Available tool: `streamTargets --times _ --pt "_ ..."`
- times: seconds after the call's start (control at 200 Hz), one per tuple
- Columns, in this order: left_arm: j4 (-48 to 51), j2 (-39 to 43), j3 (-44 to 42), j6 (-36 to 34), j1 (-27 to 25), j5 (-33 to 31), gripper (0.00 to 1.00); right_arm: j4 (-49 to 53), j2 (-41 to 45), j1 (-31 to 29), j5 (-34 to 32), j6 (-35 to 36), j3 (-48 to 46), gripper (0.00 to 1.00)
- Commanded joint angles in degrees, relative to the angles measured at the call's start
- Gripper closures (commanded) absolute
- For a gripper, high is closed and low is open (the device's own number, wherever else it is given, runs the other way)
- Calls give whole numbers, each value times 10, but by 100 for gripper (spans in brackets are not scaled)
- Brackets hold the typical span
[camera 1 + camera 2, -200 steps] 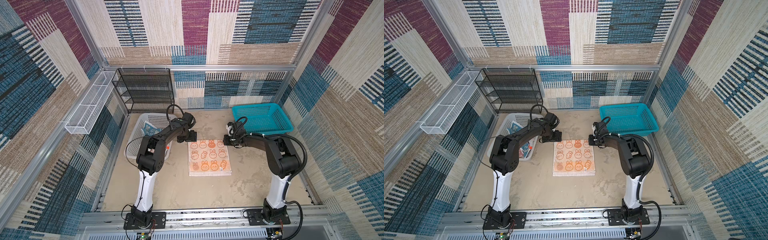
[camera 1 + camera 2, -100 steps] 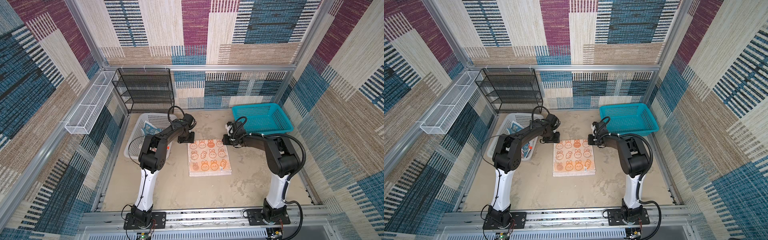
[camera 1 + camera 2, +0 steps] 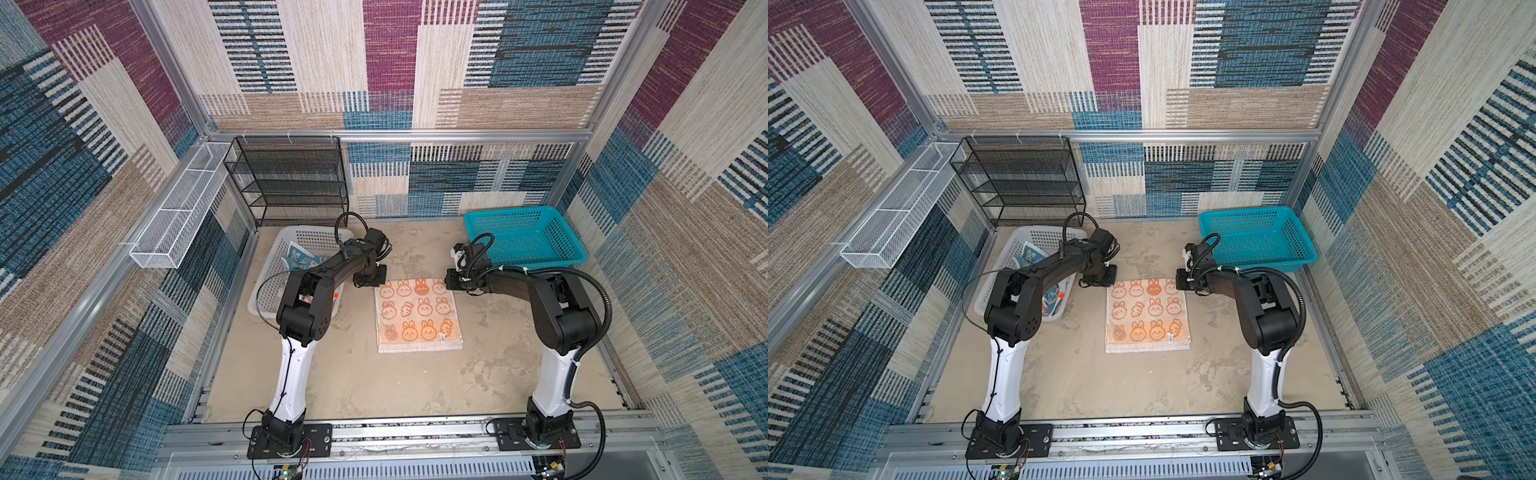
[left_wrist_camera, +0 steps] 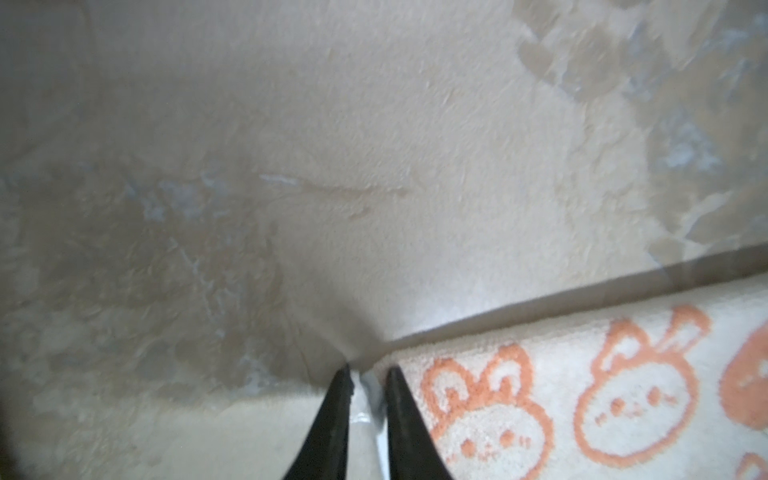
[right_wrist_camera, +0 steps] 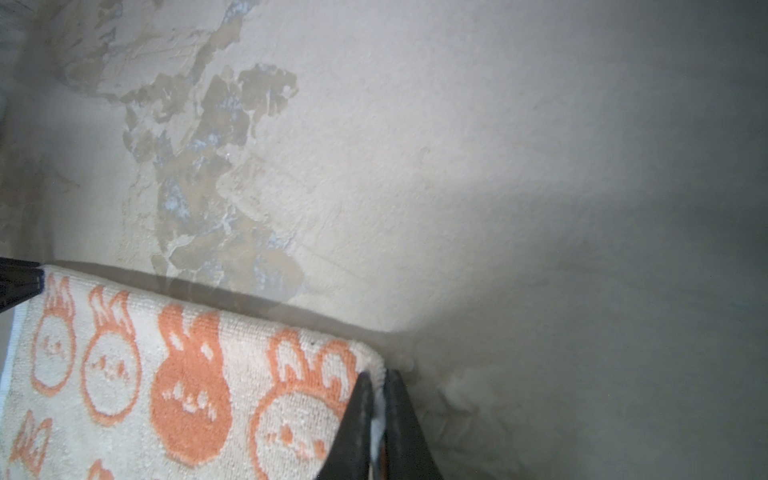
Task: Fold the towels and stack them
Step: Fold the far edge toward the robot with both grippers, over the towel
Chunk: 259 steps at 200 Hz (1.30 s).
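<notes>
Orange rabbit towel (image 3: 417, 316) pinched at both of its far corners.
The towel lies flat on the tan tabletop (image 3: 374, 386) between the two arms. The left gripper (image 4: 369, 376) is closed on its far left corner and the right gripper (image 5: 378, 376) on its far right corner. A blue-and-white towel (image 3: 301, 261) sits crumpled in the white basket (image 3: 266, 274) at the far left.

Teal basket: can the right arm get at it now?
Probably yes: the teal basket sits just beyond the right gripper with nothing between, though that gripper is shut on the orange towel.
</notes>
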<state>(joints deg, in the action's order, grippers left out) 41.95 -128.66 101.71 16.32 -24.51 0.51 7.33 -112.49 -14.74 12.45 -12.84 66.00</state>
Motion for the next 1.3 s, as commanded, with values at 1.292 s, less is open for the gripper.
streamTargets --times 1.292 --pt "-5 235 -176 8 -10 23 100 97 245 -44 -3 -37 -130 96"
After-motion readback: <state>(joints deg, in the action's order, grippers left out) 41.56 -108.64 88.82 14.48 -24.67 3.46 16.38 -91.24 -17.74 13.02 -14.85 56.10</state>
